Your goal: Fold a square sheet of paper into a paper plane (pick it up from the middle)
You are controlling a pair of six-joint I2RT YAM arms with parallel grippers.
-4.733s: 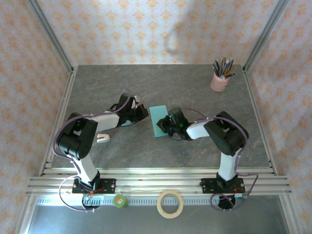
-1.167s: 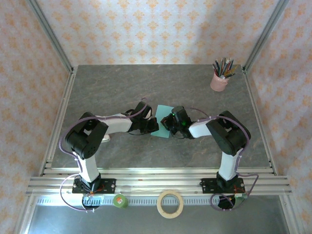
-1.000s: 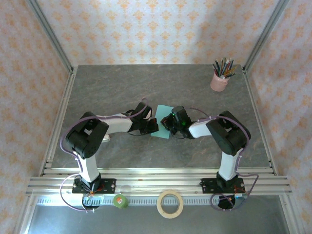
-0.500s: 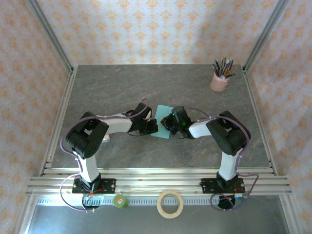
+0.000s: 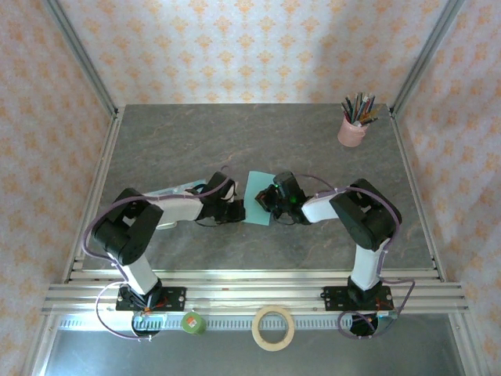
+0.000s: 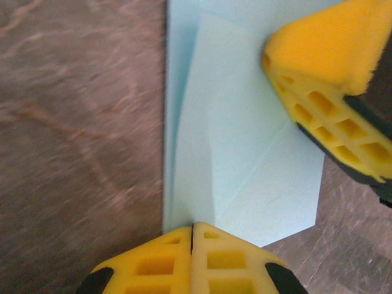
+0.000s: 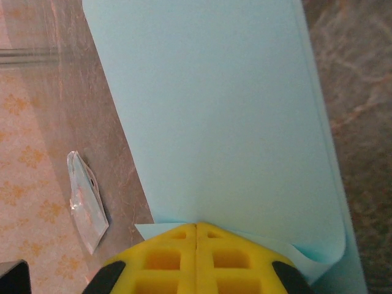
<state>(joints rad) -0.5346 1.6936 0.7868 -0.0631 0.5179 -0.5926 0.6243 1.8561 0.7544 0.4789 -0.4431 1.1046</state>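
A folded, light turquoise square sheet of paper (image 5: 255, 188) lies flat in the middle of the bench (image 5: 196, 141), between the two grippers. The left gripper (image 6: 192, 245) meets its left edge, fingers pressed together, tips resting on the paper's border. The right gripper (image 7: 196, 239) presses on the sheet from the right, fingers likewise together; a paper corner curls up beside it. Whether either pinches a layer cannot be told. The sheet forms a narrow strip, its long axis running from near side to far side, with diagonal creases crossing it.
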